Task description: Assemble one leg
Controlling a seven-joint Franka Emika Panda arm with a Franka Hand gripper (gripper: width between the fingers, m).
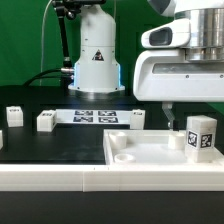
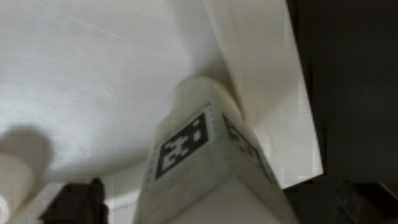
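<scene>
A leg (image 1: 201,136), a small white block with black-and-white tags, stands upright in the near corner of the white tray-like top (image 1: 140,152), at the exterior view's right. My gripper (image 1: 196,124) hangs right over it, open. One finger (image 1: 170,116) stands clear of the leg's side; the other is out of frame. In the wrist view the leg (image 2: 196,160) stands between the dark fingers (image 2: 80,200), with a gap on each side, and the top's rim (image 2: 267,90) runs beside it. Three more legs lie on the table: (image 1: 15,115), (image 1: 46,121), (image 1: 136,118).
The marker board (image 1: 95,116) lies flat on the black table behind the top. The robot's white base (image 1: 97,55) stands at the back with cables beside it. A white strip (image 1: 60,180) runs along the front edge.
</scene>
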